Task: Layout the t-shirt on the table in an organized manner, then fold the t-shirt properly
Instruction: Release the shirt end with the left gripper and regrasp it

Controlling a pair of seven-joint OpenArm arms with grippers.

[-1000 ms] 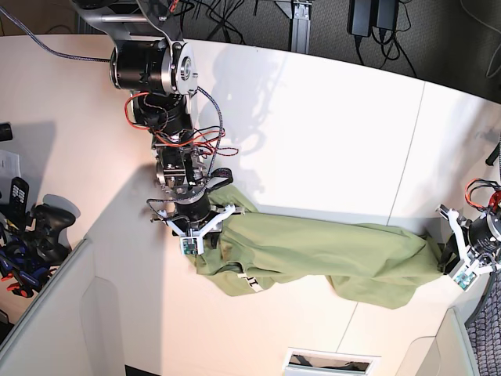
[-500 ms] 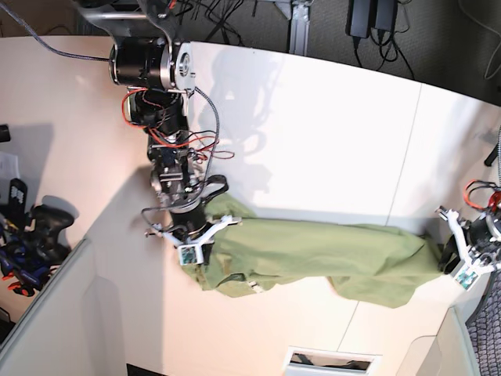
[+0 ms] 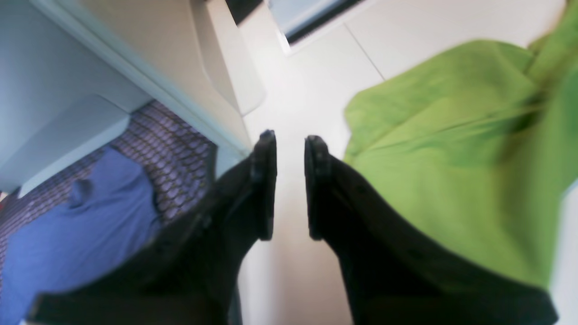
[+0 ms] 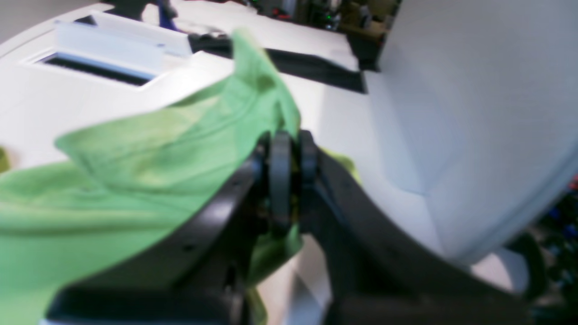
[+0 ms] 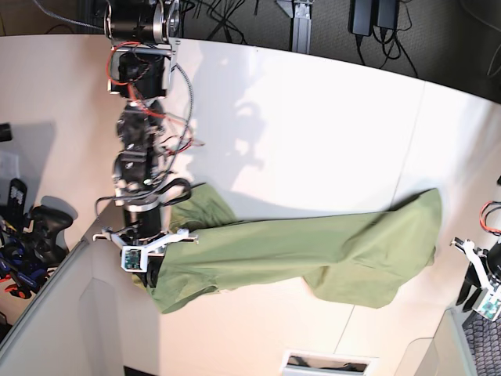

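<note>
The t-shirt is soft, matt olive-green cloth, creased in long folds. The table is smooth, matt white. The gripper fingers look like dull black plastic.

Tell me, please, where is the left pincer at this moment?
In the base view the left pincer is at the far right edge, just off the table corner, apart from the t-shirt end; its jaws stand slightly apart and empty.
</note>
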